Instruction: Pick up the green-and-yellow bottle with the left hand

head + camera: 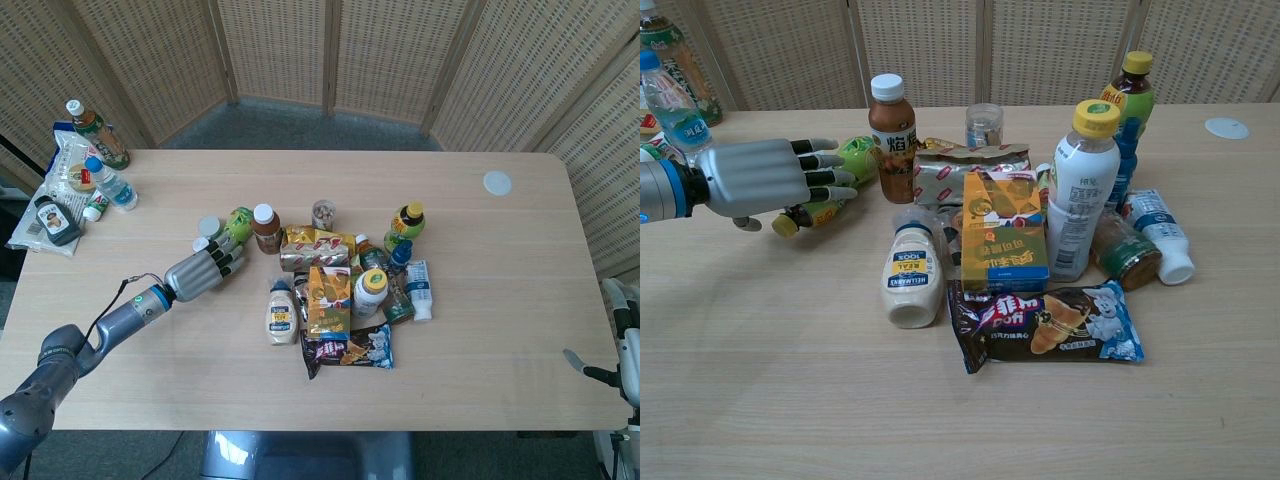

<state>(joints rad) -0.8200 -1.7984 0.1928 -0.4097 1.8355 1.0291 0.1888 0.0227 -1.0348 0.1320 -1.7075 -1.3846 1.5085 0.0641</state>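
green-and-yellow bottle (850, 170): lies on its side on the table (790, 380), yellow cap toward the near left, base toward the brown bottle (890, 125). Left end of the clutter in the middle of the table.
left hand (765, 178): over the bottle's cap half, palm down, fingers (825, 178) straight and spread, reaching in from the left. Not closed round it; holds nothing. Contact with the bottle: cannot tell.
left hand, head view (205, 272): fingertips overlap the bottle (238, 226), forearm runs off to the lower left.
brown bottle: upright, white cap, just beside the bottle's base.
small clear jar (983, 124): upright behind the silver snack bag (970, 165).
mayonnaise bottle (913, 277): lying flat, cap pointing away, near side of the pile.
orange-and-blue box (1005, 232): leans in the pile's centre, beside the white bottle with yellow cap (1083, 190).
dark croissant packet (1048, 322): flat at the pile's front.
green tea bottle (1128, 105): upright at the back right, yellow cap.
water bottle (1158, 236): on its side at the right edge of the pile.
white lid (497, 182): alone, far right part of the table.
far-left corner (75, 180): separate group of bottles and packets, well apart from the pile.
right hand (622, 350): only a sliver at the right frame edge, off the table; fingers open.
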